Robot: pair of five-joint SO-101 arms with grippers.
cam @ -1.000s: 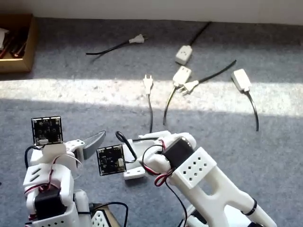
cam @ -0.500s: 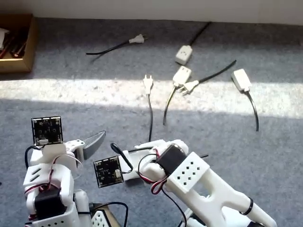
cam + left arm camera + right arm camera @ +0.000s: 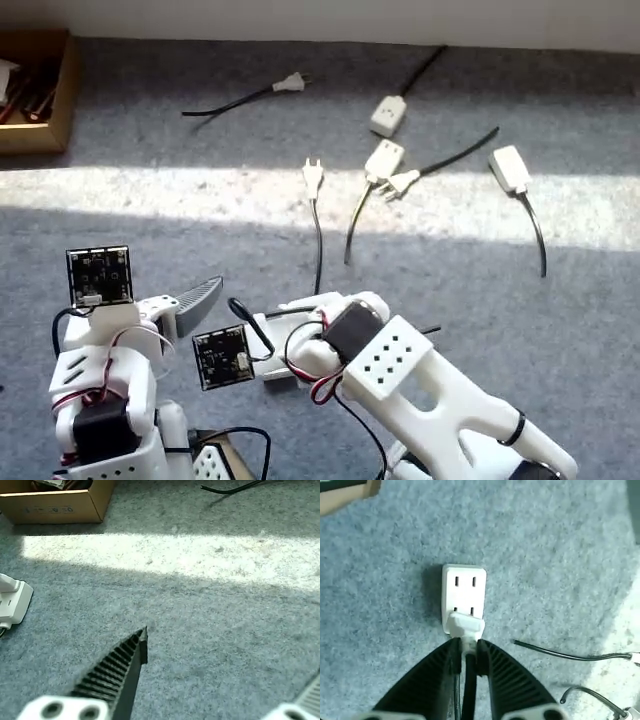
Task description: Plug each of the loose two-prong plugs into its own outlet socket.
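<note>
Grey carpet (image 3: 150,200) covers the whole table. At near centre the right arm (image 3: 420,380) hangs low. The left gripper (image 3: 230,660) gapes wide at near left. The right gripper (image 3: 467,652) pinches narrowly on a white two-prong plug (image 3: 466,625), whose head sits against one slot pair of a white double outlet block (image 3: 464,587). Seating looks to be in hand; next likely a straight push, then release. Three more loose plugs (image 3: 313,175) lie far off.

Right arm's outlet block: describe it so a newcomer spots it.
On the grey carpet, look at the shaded near strip, this side of the sunlit band. The outlet block lies just beyond the right gripper, whose jaws clasp a white plug against one of its two slot pairs. The other white blocks lie farther out, with no gripper near.
</note>
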